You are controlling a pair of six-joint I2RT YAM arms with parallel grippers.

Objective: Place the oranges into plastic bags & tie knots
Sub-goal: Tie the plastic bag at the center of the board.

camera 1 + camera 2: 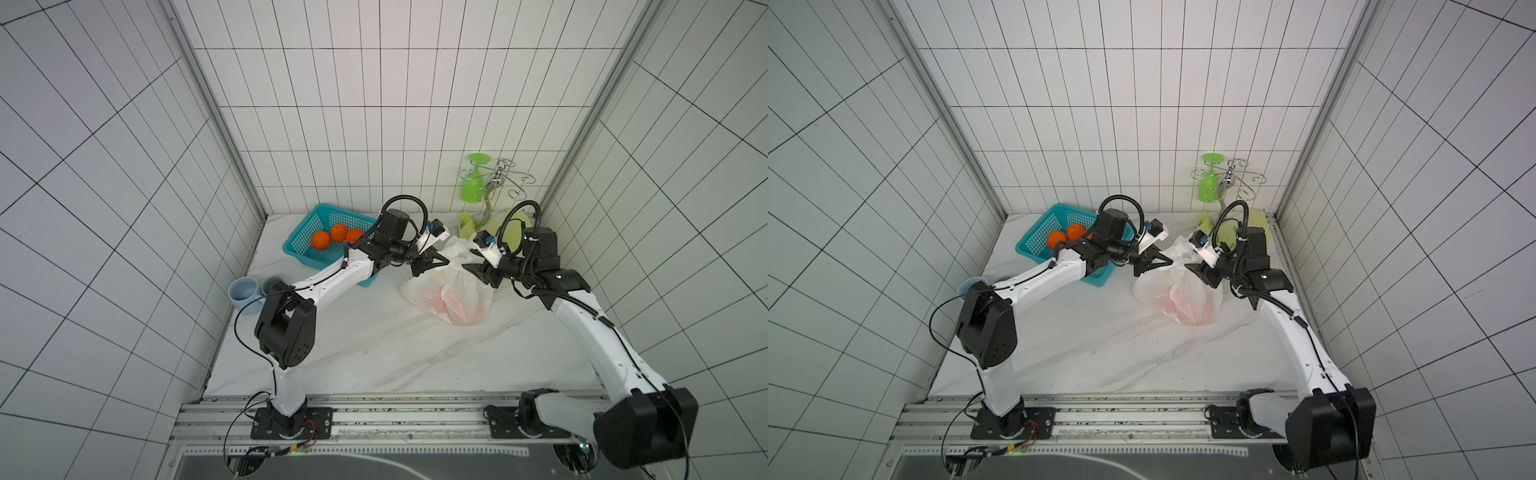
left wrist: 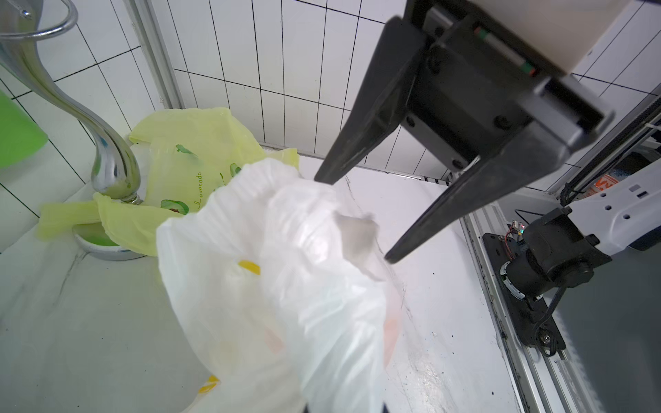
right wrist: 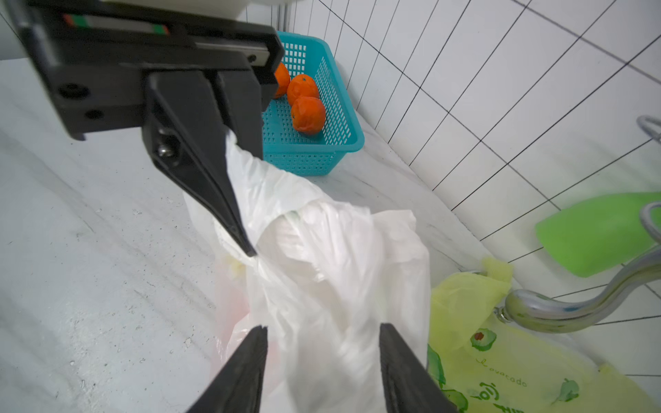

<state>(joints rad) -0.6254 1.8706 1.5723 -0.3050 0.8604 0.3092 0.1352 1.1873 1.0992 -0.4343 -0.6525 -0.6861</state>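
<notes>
The translucent white plastic bag (image 1: pixel 449 291) lies on the marble table with orange shapes showing faintly through it (image 1: pixel 457 309). My left gripper (image 1: pixel 446 262) is shut on a twisted strip of the bag's top, as the right wrist view shows (image 3: pixel 246 246). My right gripper (image 3: pixel 323 327) is open, its jaws standing on either side of bunched white plastic without pinching it. Three oranges (image 1: pixel 321 240) (image 1: pixel 338 232) (image 1: pixel 354 235) sit in the teal basket (image 1: pixel 299 249). The yellow-green bag (image 3: pixel 500 357) lies flat behind the right arm. No knot shows on either bag.
A chrome glass rack (image 1: pixel 490 195) holding a green goblet (image 1: pixel 473 185) stands with the yellow-green bag over its base at the back right corner. A pale blue cup and a darker one sit by the left wall. Tiled walls close in three sides; a metal rail (image 1: pixel 395 411) runs along the front.
</notes>
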